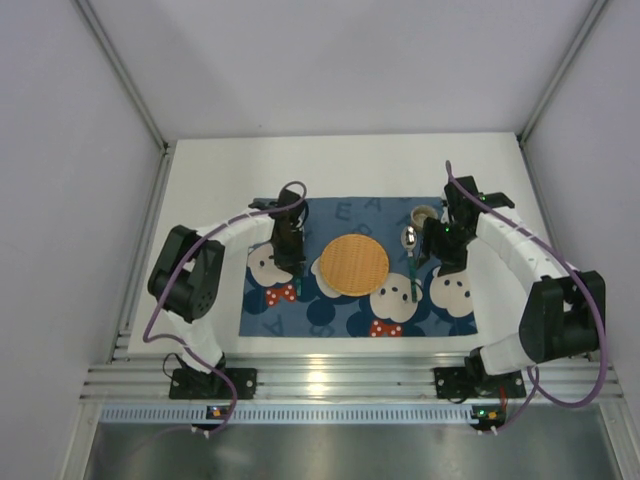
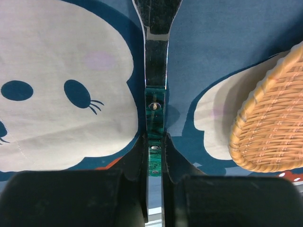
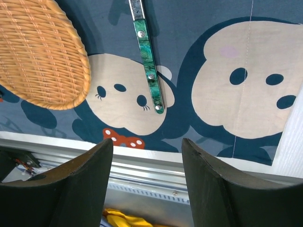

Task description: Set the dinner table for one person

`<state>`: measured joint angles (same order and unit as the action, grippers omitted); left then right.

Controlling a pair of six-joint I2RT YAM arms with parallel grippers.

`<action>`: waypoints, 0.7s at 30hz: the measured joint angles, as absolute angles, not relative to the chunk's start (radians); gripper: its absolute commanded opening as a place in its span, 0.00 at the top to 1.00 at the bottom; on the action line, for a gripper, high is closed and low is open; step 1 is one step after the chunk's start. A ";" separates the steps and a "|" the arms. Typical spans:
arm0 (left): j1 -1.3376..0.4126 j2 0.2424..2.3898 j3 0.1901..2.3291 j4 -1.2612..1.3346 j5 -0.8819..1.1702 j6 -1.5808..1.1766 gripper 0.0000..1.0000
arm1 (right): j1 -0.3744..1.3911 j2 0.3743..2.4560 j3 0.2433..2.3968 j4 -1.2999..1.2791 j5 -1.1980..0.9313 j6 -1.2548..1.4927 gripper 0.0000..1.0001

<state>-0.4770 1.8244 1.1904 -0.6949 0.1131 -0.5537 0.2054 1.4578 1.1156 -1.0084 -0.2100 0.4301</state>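
The dinner table [image 1: 220, 180] is a white tabletop under a blue mouse-printed placemat [image 1: 345, 322]. A round wicker plate [image 1: 352, 264] lies on the mat's middle. My left gripper [image 1: 293, 262] is just left of the plate, low over the mat. In the left wrist view it [image 2: 155, 142] is shut on the green handle of a metal utensil [image 2: 155, 52], which points away along the mat. A green-handled spoon [image 1: 411, 262] lies right of the plate. My right gripper [image 1: 443, 258] is open and empty [image 3: 147, 142], raised beside the spoon [image 3: 149, 71].
A small cup [image 1: 424, 214] stands on the mat's far right corner, behind the spoon. The wicker plate shows in both wrist views [image 2: 272, 118] [image 3: 42, 52]. A metal rail [image 1: 330, 378] runs along the table's near edge. White walls enclose the sides.
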 measured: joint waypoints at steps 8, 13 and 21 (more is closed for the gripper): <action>-0.483 1.824 1.169 -0.689 0.104 -0.554 0.34 | 0.205 1.453 1.093 -1.003 -0.208 0.430 0.21; -0.486 1.783 1.175 -0.714 0.089 -0.549 0.02 | 0.206 1.453 1.116 -1.027 -0.204 0.431 0.00; -0.485 1.693 1.436 -0.801 -0.036 -0.476 0.04 | 0.235 1.468 1.650 -1.102 -0.210 0.418 0.00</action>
